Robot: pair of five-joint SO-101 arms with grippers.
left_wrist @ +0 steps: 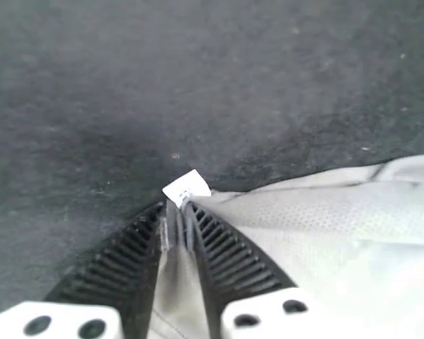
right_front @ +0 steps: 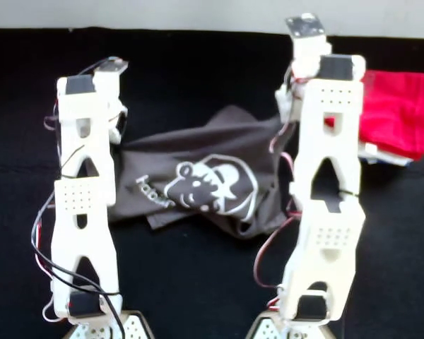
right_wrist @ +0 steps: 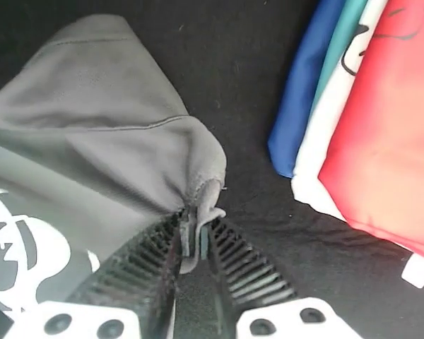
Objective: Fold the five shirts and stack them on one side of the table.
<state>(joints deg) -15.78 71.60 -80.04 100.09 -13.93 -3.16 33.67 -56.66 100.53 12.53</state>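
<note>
- My L gripper [left_wrist: 178, 212] & R gripper [right_wrist: 196, 229]: both pinching grey shirt [right_front: 198, 176] edges.
- Folded stack [right_front: 396, 113] beside grey shirt: 4 layers, prob. 4 done; this one looks last.

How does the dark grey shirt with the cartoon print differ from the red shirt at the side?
The grey shirt is bunched up and rumpled mid-table; the red shirt is folded. The grey shirt is pinched by the left gripper and right gripper; the red shirt is untouched, topping a stack. Both are on the black table.
</note>
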